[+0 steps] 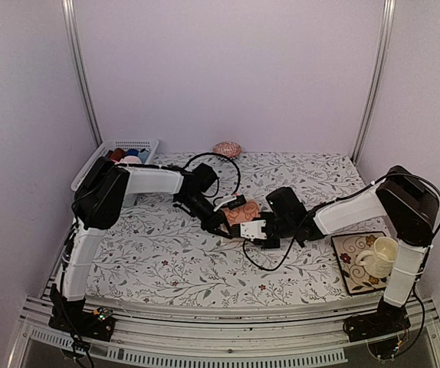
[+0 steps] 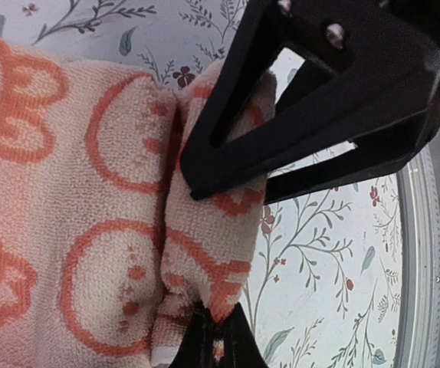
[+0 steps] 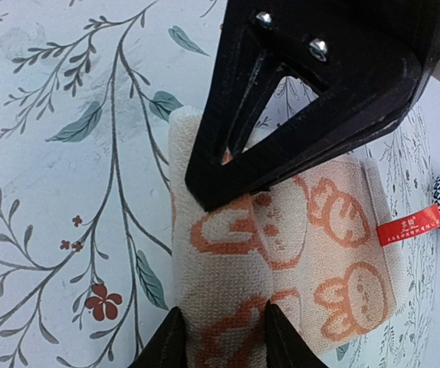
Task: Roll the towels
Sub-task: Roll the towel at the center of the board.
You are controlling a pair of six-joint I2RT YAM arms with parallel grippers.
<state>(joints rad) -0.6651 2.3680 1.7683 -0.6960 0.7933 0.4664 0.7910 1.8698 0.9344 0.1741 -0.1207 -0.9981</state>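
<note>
A peach towel (image 1: 244, 212) with orange bunny figures lies mid-table, one end rolled up. The left wrist view shows the flat part of the towel (image 2: 67, 192) beside the rolled fold, and my left gripper (image 2: 203, 261) is shut on that fold. My right gripper (image 3: 216, 268) is closing around the roll from the other side. There, the flat towel (image 3: 335, 230) carries a red label (image 3: 409, 225). From above, the left gripper (image 1: 224, 221) and right gripper (image 1: 252, 224) meet at the towel. A pinkish bundle (image 1: 227, 149) sits at the back; I cannot tell if it is a towel.
A white basket (image 1: 148, 144) holding small coloured rolled cloths stands at the back left. A cream mug (image 1: 381, 255) sits on a patterned tile (image 1: 348, 270) at the right front. Cables loop over the floral tablecloth near both wrists.
</note>
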